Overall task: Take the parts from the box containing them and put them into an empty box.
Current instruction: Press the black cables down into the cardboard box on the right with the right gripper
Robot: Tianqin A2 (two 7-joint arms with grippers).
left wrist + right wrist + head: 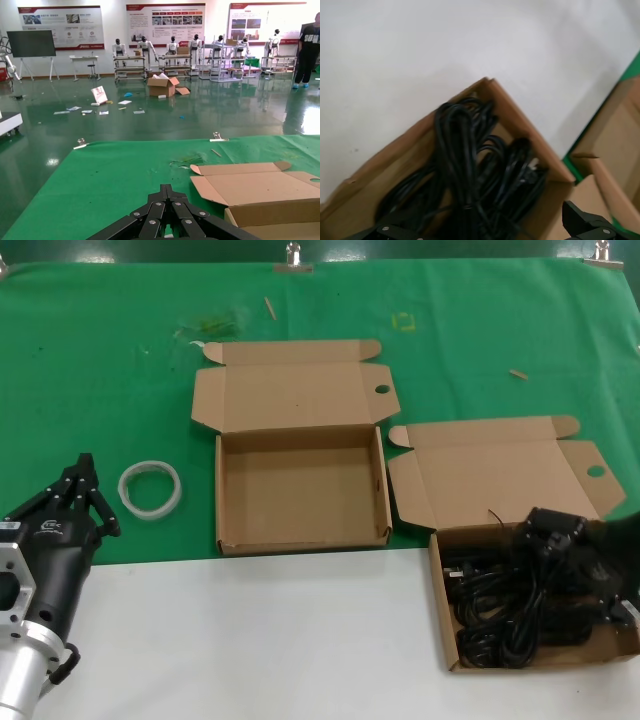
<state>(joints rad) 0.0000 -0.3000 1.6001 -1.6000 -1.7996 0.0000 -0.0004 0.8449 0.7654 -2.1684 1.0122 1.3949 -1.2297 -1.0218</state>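
- Green felt-like cloth (120,350) is covering the far half of the workbench, clipped at its back edge, while a smooth white tabletop (250,640) is showing nearer the robot; an exhibition hall with a glossy green floor is stretching out behind in the left wrist view.
- Two shallow brown cardboard mailer boxes are sitting open, lids folded back flat. The empty box (300,490), square-lidded with rounded tuck flaps and a round hole in one flap, is lying well to the right of the left gripper (82,480) and just ahead of the cloth's near edge.
- The box containing them (470,585), its lid slanted and side flaps splayed, is resting on the white surface directly beneath the right gripper (555,530).
- The parts (510,615), thin black cords with plugs looped in loose tangled bundles, are filling that box; the right wrist view is showing them (470,170) heaped against a cardboard corner.
- The right gripper is hanging over the cords, its dark fingers spread apart at either side of the bundle in the wrist view; whether it is touching the cords is hard to make out, and its arm is cut off at the frame edge.
- The left gripper, black with linked fingers pressed together to a point, is held raised at the robot's left, angled towards the cloth.
- A whitish plastic ring (150,488) is lying flat just beside the left gripper's tip.
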